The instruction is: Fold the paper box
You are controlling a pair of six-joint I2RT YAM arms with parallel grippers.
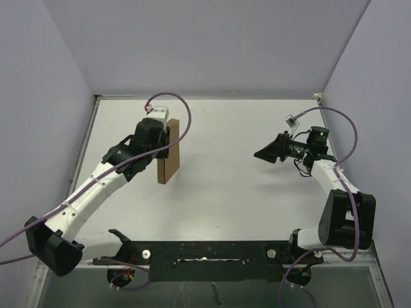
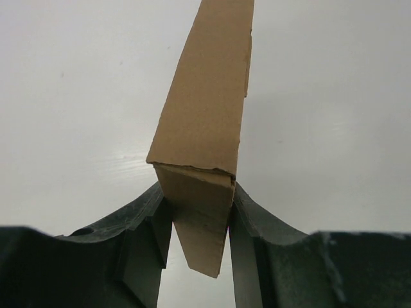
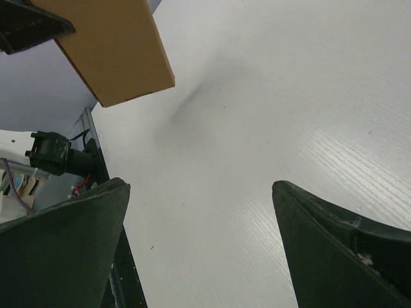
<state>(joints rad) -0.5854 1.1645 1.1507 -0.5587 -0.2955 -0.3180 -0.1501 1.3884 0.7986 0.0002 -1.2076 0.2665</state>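
The paper box is a thin brown cardboard box held up in the air above the left-middle of the white table. My left gripper is shut on its upper end. In the left wrist view both dark fingers press the sides of the paper box, and a pointed flap hangs between them. My right gripper hovers well to the right, apart from the box, open and pointing left. In the right wrist view my right gripper holds nothing, and the paper box shows at the top left.
The white table is enclosed by pale walls at the back and both sides. A black mounting bar with both arm bases runs along the near edge. Purple cables loop over each arm.
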